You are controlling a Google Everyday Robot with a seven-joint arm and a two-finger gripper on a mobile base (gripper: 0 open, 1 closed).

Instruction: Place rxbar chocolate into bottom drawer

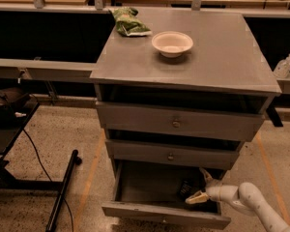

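I see my white two-finger gripper [198, 187] inside the pulled-out grey metal bottom drawer [159, 212]. Its jaws are spread wide and hold nothing. The small black-wrapped rxbar chocolate [185, 189] seemingly lies just beside them.

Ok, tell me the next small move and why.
Probably draw the gripper back out of the bottom drawer: its fingers stand spread, and the rxbar chocolate seems to lie on the drawer floor beside them.

The bottom drawer [164, 215] is matt grey metal. The rxbar chocolate [185, 188] inside it wears a dark wrapper. The gripper [195, 186] is smooth cream plastic and sits over the drawer's right side, fingers apart. The floor [63, 129] is speckled stone.
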